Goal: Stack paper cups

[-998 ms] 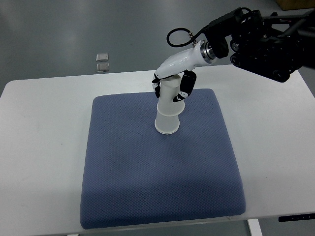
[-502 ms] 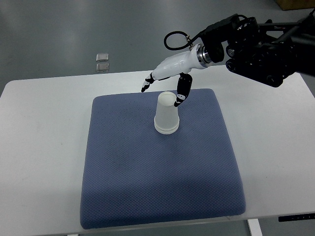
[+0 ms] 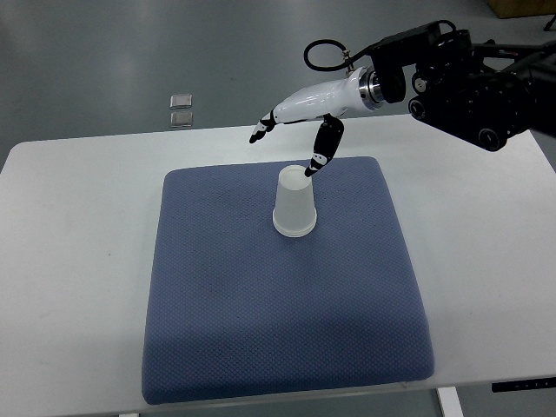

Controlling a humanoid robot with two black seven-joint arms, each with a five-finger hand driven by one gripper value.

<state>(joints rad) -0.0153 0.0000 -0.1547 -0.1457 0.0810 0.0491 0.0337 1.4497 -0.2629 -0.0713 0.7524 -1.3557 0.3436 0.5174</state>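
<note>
With its arm entering from the upper right of the frame, the right hand [image 3: 300, 130] hangs above the paper cup stack [image 3: 294, 203], fingers spread and holding nothing. One fingertip [image 3: 258, 135] points toward the upper left; another finger [image 3: 321, 156] droops so that its tip appears just beside, or perhaps just over, the top of the stack, though contact cannot be judged from this view. The stack stands inverted, wide rim down, on the blue cushion [image 3: 287, 304], slightly above and right of the pad's centre. Its long axis runs upright, leaning a little toward the top of the frame as the camera renders it. How many cups it contains cannot be told; a faint double rim at the base suggests more than one.

The stack lies directly below and slightly toward the lower frame from the hand, so any further move turns on vertical clearance over the cup's top. Only the right arm is present; no left arm shows. No loose cup is seen elsewhere, so the stacking looks complete or nearly so.

Open cushion surrounds the stack on every side, and the white table [image 3: 69, 261] extends beyond it. Two small grey squares [image 3: 181, 109] lie on the floor beyond the table's far edge, upper left.
</note>
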